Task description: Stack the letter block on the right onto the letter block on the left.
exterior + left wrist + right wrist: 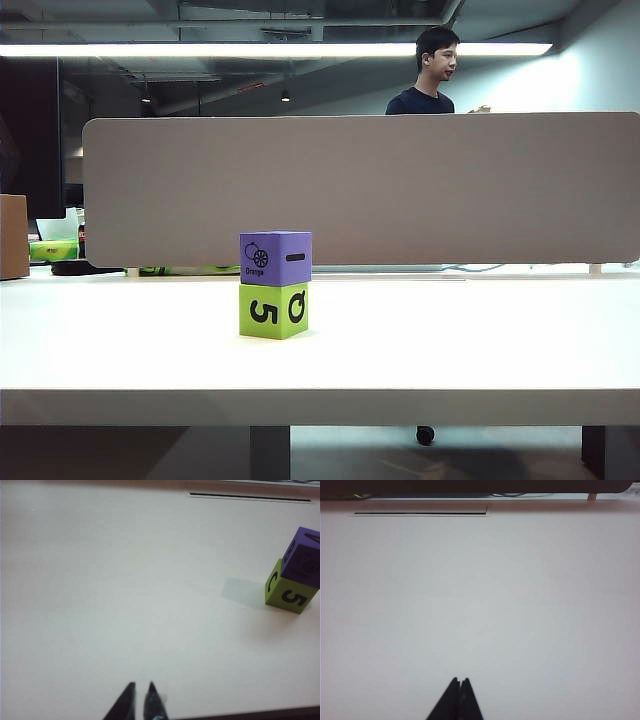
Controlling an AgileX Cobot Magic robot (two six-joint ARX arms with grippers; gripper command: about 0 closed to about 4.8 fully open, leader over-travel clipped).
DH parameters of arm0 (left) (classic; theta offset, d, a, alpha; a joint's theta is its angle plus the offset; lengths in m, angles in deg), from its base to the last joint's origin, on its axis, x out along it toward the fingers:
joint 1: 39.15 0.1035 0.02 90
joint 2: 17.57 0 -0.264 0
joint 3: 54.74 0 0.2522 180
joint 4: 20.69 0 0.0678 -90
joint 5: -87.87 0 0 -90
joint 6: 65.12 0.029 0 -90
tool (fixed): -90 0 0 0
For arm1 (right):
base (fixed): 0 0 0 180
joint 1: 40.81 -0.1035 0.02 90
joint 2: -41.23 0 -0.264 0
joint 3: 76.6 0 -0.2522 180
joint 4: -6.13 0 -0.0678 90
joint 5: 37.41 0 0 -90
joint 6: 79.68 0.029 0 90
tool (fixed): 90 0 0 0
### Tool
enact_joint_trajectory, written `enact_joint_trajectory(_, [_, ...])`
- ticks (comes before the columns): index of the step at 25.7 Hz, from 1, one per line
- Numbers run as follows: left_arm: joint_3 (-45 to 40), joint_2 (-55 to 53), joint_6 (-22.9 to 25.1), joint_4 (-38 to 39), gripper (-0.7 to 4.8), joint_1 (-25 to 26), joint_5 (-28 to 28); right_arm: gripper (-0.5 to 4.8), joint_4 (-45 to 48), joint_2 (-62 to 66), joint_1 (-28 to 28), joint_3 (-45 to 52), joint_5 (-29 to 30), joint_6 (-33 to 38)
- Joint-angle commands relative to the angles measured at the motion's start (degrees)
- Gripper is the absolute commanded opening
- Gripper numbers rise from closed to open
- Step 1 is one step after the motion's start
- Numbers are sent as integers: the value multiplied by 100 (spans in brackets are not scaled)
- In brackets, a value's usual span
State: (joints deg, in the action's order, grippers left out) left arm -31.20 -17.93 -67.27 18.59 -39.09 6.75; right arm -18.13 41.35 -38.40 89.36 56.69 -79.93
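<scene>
Purple block (pixel 275 257): sits square on top of the green block (pixel 273 310), faces touching, upright; stack stands a little toward 9 o'clock of table centre in the exterior view. One side shows a small drawing with the word "Orange", the adjoining side a short black bar.
Green block: rests on the white table (pixel 450 340); front faces read "5" and a ring-shaped letter.
Stack, left wrist view: purple block (pixel 303 558) over green block (pixel 289 593), seen far out toward 2 o'clock from the left gripper's tips; well apart from them.
Left gripper (pixel 140 687): two dark fingertips close together with a thin sliver of table between them, nothing held; hangs over bare tabletop.
Right gripper (pixel 460 681): fingertips pressed together, holding nothing; over bare tabletop, no block in its wrist view.
Arms: neither one appears in the exterior view.
Cable slot (pixel 420 513): narrow dark slit near the table's far edge, at 12 o'clock from the right gripper.
Background: grey partition (pixel 360 190) behind the table; man in a dark shirt (pixel 428 70) beyond it at about 1 o'clock; cardboard box (pixel 13 236) at far 9 o'clock.
</scene>
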Motion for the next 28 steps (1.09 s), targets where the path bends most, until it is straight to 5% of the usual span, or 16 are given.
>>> enact_joint_trajectory(1, [-55,-4,225,-258,26,-2,-87,0,48,-11,0,17,-11,-15])
enact_joint_trajectory(6, [-468,-4,-195,-1849,25,-4,-719,0,46,-11,0,17,-13,-15])
enact_joint_trajectory(11, [-715,-2,-599,-2273,25,-4,-1200,0,46,-11,0,17,-13,-15])
enact_joint_trajectory(28, [-933,-2,-732,-1609,25,-2,-1235,0,46,-11,0,17,-13,-15])
